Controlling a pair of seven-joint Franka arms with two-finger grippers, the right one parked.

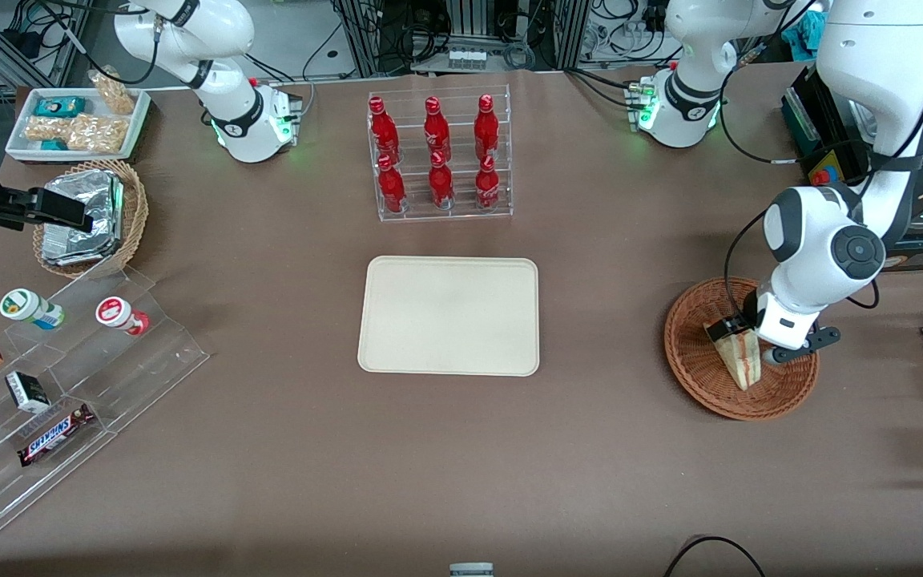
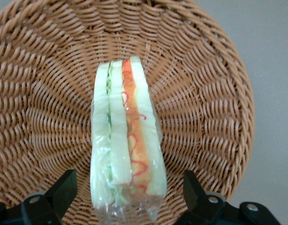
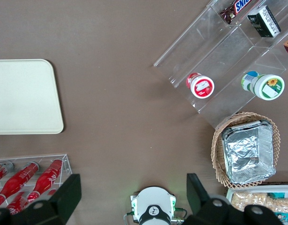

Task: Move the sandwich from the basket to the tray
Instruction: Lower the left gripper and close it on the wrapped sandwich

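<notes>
Front view: the left arm's gripper (image 1: pixel 738 338) hangs above the reddish-brown woven wicker basket (image 1: pixel 702 377), partly masking the clear-wrapped triangular sandwich (image 1: pixel 742 359); the cream rectangular tray (image 1: pixel 449 315) lies apart. Wrist view: 2 fingers (image 2: pixel 64 187) spread wide, flanking the sandwich without touching.

The basket (image 2: pixel 204 93) is reddish-brown wicker in a tight spiral weave, and the sandwich (image 2: pixel 126 140) in it shows pale white bread with green and red-orange filling stripes. The black-fingered gripper (image 2: pixel 127 192) hangs over the basket, its fingers spread either side of the sandwich. The tray (image 1: pixel 449 315) is plain cream-beige — the table (image 1: pixel 285 449) dull brown, and the bottles (image 1: pixel 433 152) bright red.
</notes>
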